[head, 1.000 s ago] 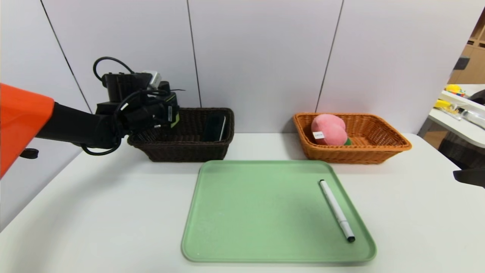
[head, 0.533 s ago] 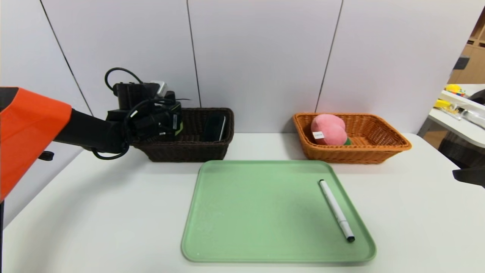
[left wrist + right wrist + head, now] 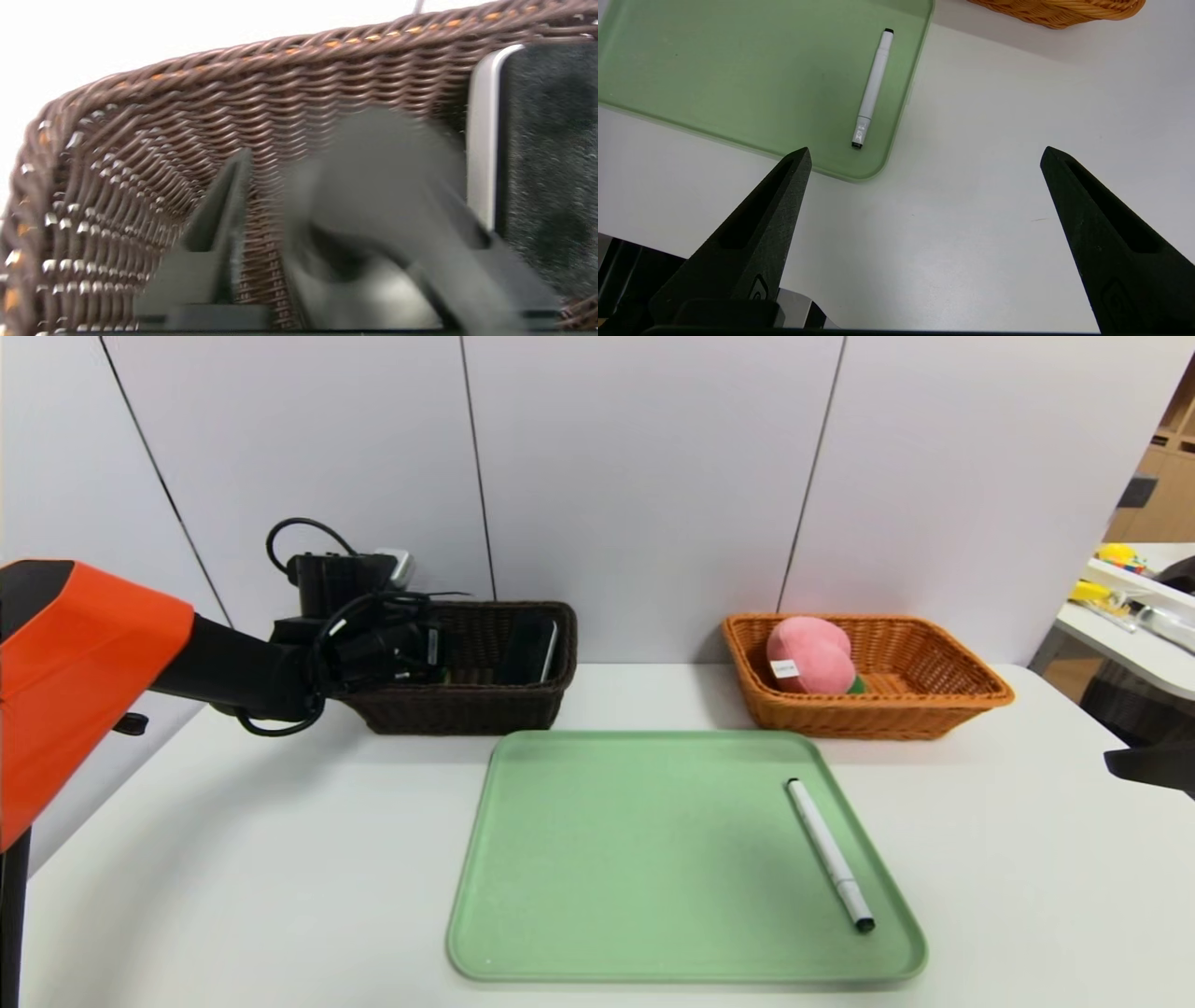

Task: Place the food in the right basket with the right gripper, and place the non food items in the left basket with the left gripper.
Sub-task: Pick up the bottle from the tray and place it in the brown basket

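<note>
Pale grey panelled wall behind white table; cluttered side table far right.

Even, bright overhead light; soft shadows under green tray and baskets. Head view bowed at edges. Left wrist view badly blurred; dark shape between jaws is perhaps bottle. Right wrist view sharp

tray green | marker pen white | left basket dark brown
</note>
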